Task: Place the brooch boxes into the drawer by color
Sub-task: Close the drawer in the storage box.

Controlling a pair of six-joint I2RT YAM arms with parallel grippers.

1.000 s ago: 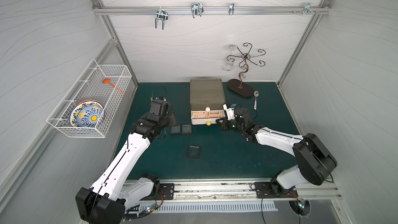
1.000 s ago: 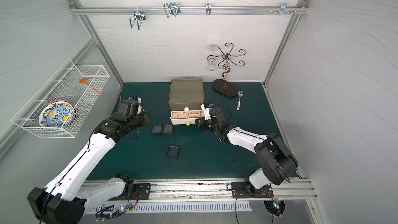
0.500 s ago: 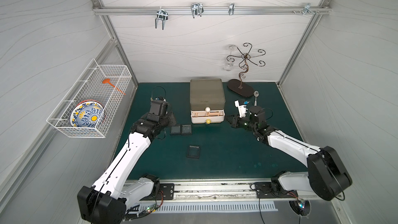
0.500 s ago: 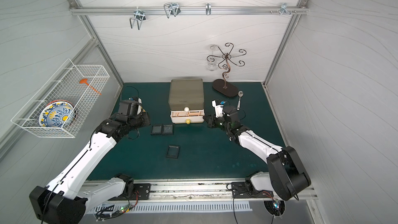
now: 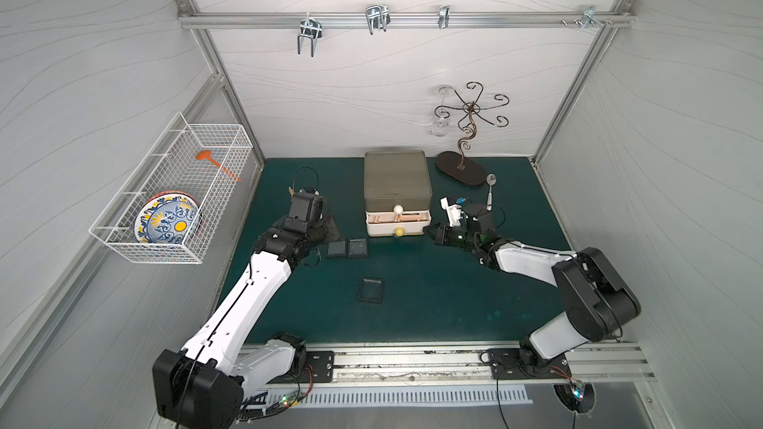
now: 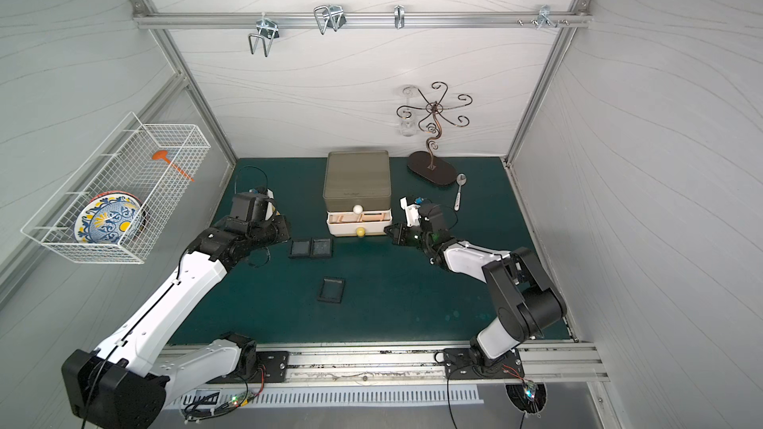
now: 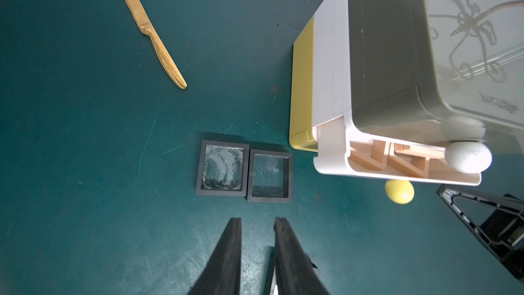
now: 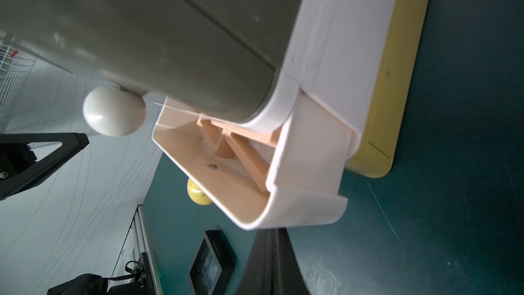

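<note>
clock: 12 is the back wall (image 5: 371,96), 6 the front rail (image 5: 413,359), read on both top views.
just changed: half a second ago the right arm (image 5: 524,257) was drawn back toward 3. now its right gripper (image 5: 430,232) is again at the front right corner of the middle drawer (image 5: 398,225), as it was 1 second ago. the left arm (image 5: 264,278) and the loose boxes have not moved.
meaning: the right arm is probably lining up to nudge the white drawer shut. the beige lot looks stowed, the black lot not yet started.
right claw: fingers pressed together, holding nothing, tip just under the drawer's front lip.
left claw: the left gripper (image 7: 257,219) shows a narrow gap with nothing in it, high over the mat (image 5: 454,303), just at 10 of the black pair.
drawer chest (image 5: 397,183): at 12 of the mat. olive top and yellow bottom tiers are shut, the middle one is pulled partly out.
brooch boxes: beige-wood boxes (image 7: 411,163) lean inside the middle drawer. the black pair (image 5: 358,248) lies touching side by side at 7 of the chest. a third black box (image 5: 371,290) lies alone near 6 of the pair.
hidden: the beige count cannot be told, and the shut tiers' contents are unseen. no white-framed box is in view. whether the right fingertip touches the drawer cannot be told. a gold knife (image 7: 150,28) shows only in the left wrist view.
</note>
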